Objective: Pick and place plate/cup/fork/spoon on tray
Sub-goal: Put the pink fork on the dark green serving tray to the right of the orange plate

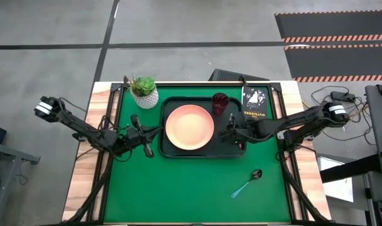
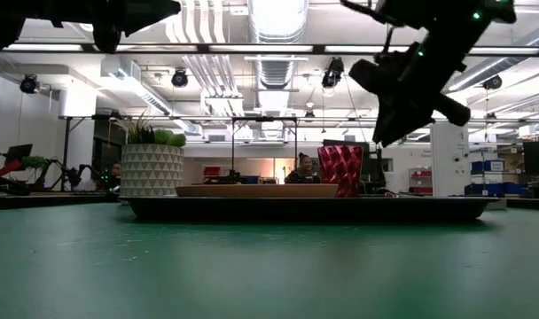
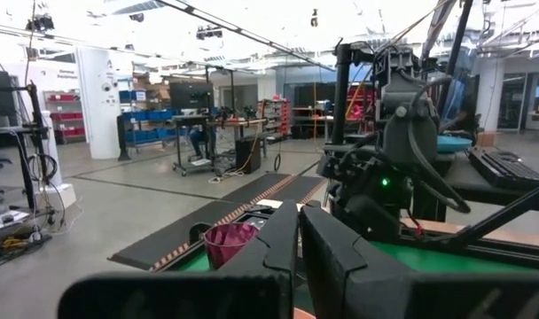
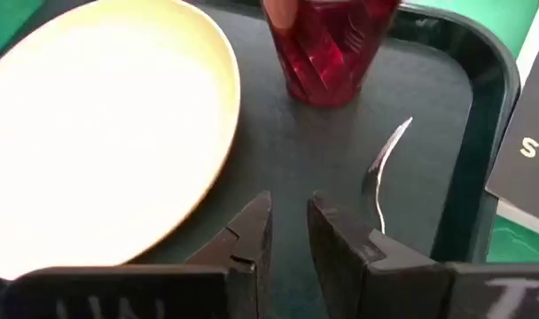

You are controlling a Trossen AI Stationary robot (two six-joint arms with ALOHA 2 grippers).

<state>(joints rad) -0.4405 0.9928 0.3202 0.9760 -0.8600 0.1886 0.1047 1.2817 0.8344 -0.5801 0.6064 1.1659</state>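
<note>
The dark tray [image 1: 169,149] lies mid-table. The salmon plate [image 1: 190,127] and the maroon cup [image 1: 220,102] stand on it. In the right wrist view the fork's metal end [image 4: 385,164] lies flat on the tray floor beside the cup [image 4: 327,44]; its handle is hidden under my finger. The blue-handled spoon [image 1: 246,184] lies on the green mat near the right front. My right gripper [image 4: 290,221] hangs above the tray's right part, tipped downward, its fingers a little apart with nothing between them. My left gripper [image 1: 145,143] is shut, raised just left of the tray.
A white pot with a green plant [image 1: 144,91] stands at the tray's far left corner. A black booklet [image 1: 254,103] lies at the far right of the tray. Bare green mat [image 1: 178,188] stretches along the near side.
</note>
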